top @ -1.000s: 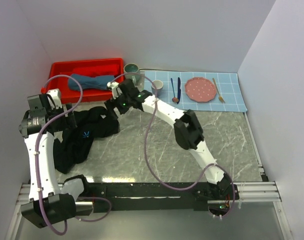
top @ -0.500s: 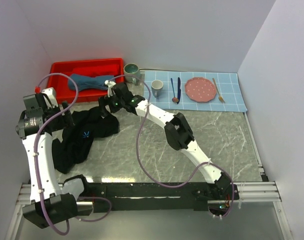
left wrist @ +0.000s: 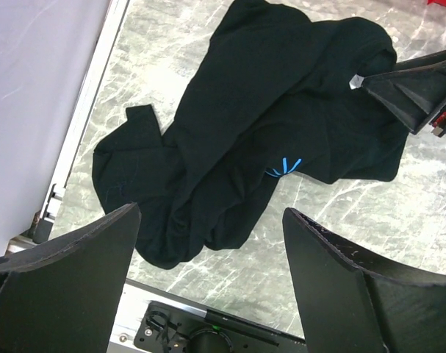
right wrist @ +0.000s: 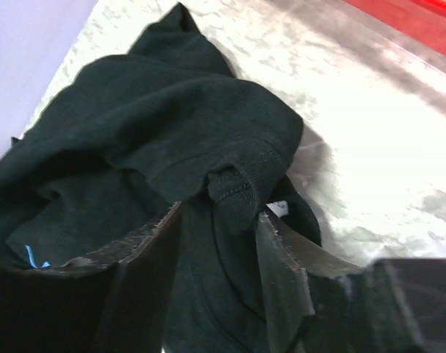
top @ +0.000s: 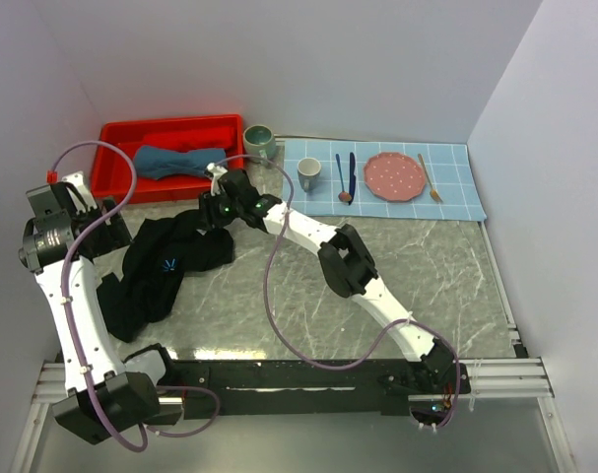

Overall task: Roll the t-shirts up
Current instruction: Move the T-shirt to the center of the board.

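About to pinch a hemmed fold of the black t-shirt (right wrist: 208, 154), our right pincer (right wrist: 219, 243) has its jaws closing on it. Left pincer (left wrist: 208, 257) hangs wide apart, holding nothing. Shirt lies crumpled on the desk (top: 417, 256); teal t-shirt (top: 175, 161) in the red tray (top: 116, 133).

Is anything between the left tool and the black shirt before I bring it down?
Nothing visible. The left tool hangs open above the black t-shirt, with only bare tabletop around the cloth. The right tool is already at the shirt's far edge, with a fold of cloth between its fingers.
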Available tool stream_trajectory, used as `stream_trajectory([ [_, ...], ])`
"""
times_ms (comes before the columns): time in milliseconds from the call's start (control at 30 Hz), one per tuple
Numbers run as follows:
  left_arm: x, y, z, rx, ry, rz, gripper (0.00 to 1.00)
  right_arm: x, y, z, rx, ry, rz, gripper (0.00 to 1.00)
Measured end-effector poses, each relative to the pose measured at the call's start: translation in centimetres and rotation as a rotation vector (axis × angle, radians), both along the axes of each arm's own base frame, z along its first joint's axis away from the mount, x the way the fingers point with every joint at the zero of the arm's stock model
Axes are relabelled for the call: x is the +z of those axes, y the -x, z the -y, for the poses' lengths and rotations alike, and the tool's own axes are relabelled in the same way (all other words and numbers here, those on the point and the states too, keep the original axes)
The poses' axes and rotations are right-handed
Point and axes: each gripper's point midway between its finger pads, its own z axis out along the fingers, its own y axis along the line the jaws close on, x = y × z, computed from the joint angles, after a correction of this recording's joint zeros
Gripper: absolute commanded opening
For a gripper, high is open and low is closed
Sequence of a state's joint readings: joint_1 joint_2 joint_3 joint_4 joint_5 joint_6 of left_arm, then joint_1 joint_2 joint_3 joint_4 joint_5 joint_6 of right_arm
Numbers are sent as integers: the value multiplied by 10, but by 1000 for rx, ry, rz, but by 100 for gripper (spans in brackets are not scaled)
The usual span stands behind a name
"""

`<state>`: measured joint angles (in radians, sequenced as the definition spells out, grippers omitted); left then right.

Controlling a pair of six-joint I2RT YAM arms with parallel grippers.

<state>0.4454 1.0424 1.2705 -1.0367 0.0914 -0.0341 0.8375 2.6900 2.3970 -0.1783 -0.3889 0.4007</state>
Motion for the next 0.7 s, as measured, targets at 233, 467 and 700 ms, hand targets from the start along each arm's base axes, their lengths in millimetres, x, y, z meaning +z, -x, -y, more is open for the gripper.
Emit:
stream_trajectory([
  [233, -1, 1, -4, 4, -8, -6, 84, 1, -2, -9, -21, -36, -16, 27],
  [467, -5, 0, -8, 14, 1, -25, 84, -16, -8, -7, -94, -21, -65, 0],
  [700, -6, -6, -4, -64, 1, -27, 79, -15, -10, 9, -95, 22, -70, 0],
])
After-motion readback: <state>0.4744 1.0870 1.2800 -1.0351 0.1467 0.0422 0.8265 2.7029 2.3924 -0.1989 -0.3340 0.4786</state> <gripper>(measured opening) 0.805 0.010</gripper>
